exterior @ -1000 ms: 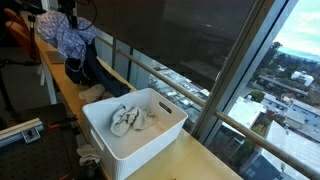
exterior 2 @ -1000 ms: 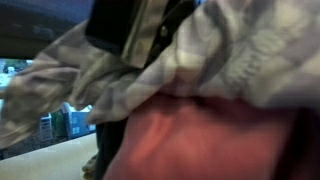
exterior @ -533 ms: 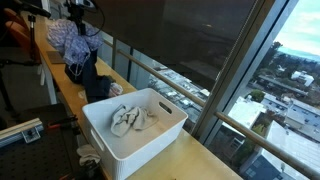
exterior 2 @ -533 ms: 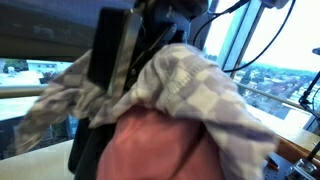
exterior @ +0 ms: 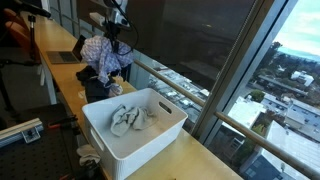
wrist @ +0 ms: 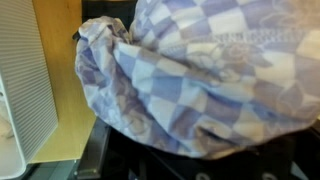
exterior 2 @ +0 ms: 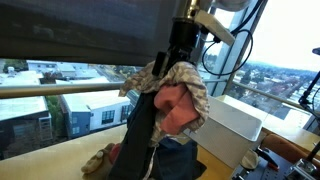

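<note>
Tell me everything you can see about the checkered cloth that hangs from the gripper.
The checkered cloth is soft fabric in pale blue and white squares, crumpled and bunched. It hangs from the gripper, which pinches its top, and it is held up near the white basket. It drapes over a pink garment, and a dark garment hangs against it.

Bunched checked cloth [wrist: 200,85] across most of the frame, white basket [wrist: 22,90] at left edge.

The raised arm [exterior 2: 214,24] points its claw [exterior 2: 181,56] straight down, jaws clamped.
</note>
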Robot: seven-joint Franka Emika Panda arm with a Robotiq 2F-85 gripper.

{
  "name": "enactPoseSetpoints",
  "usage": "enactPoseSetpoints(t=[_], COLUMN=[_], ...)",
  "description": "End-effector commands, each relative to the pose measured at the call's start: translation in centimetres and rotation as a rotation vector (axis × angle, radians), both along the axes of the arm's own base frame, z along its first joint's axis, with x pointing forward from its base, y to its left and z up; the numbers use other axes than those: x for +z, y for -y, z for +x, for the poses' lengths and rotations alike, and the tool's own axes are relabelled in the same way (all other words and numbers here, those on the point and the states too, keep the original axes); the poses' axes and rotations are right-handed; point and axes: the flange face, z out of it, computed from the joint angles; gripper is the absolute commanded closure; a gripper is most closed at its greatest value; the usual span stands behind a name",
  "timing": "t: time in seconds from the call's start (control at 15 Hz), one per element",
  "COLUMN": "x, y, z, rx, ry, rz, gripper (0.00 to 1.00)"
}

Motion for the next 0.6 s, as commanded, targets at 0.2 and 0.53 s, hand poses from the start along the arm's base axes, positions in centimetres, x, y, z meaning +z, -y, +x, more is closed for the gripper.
enactPoseSetpoints(t=[0.2,0.53], x=[-8.6,-8.5], y=[0.4,2.6], z=[0.7,-0.9], rx=[-0.045,-0.034], ry=[-0.104,-0.112], rz=[0.050,0.046], gripper=[0.50,0.20])
